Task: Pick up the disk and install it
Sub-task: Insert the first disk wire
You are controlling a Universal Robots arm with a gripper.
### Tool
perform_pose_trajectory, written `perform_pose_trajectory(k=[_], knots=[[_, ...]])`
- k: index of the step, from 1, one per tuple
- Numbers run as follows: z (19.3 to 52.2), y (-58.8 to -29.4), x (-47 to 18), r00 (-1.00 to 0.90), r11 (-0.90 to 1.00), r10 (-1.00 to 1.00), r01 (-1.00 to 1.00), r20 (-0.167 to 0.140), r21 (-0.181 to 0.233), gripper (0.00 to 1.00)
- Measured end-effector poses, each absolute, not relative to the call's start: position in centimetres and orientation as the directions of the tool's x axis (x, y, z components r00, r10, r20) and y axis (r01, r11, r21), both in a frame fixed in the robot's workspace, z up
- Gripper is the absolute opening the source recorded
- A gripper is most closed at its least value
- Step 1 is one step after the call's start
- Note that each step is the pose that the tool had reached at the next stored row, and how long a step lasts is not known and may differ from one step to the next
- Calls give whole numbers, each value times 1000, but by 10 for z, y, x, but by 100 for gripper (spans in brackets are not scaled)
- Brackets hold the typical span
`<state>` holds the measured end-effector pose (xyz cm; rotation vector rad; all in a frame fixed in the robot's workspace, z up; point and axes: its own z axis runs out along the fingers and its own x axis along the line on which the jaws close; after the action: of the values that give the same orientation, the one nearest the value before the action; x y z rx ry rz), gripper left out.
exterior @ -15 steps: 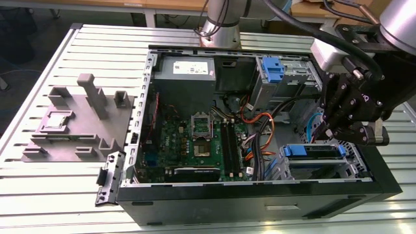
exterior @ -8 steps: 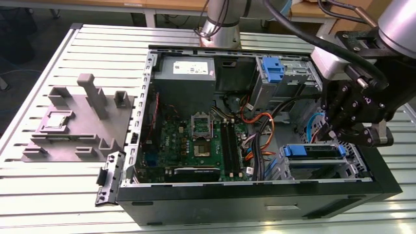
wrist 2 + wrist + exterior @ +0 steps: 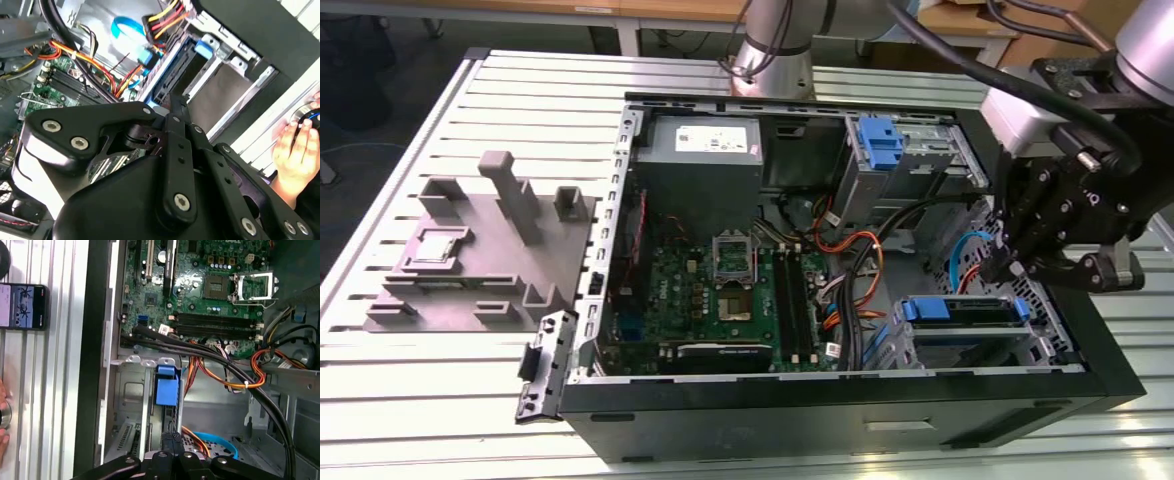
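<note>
The disk point(image 3: 965, 310) lies in the drive bay at the case's front corner, on the exterior view's right, with its blue carrier frame showing. The carrier's blue tab point(image 3: 166, 385) shows in the first wrist view, and its blue edge point(image 3: 172, 75) in the second wrist view. My gripper point(image 3: 1017, 268) hangs just above and beside that bay. Its black fingers meet in one narrow tip point(image 3: 176, 100) close to the blue frame. That tip point(image 3: 171, 439) points down at the bay with nothing held between the fingers.
The open computer case point(image 3: 854, 415) rests on a slatted table. A motherboard point(image 3: 720, 290), orange and black cables point(image 3: 854, 270) and a second blue bracket point(image 3: 881, 140) lie inside. A grey fixture point(image 3: 467, 260) stands outside. A phone point(image 3: 22, 306) and a person's hand point(image 3: 295, 145) are beside the case.
</note>
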<state>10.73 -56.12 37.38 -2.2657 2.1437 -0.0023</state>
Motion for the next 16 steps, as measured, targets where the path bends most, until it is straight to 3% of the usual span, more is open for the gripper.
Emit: perform_pose_trajectory(k=[16], knots=[[371,-545,124,79,-79,-997,-997,3,-16,10]])
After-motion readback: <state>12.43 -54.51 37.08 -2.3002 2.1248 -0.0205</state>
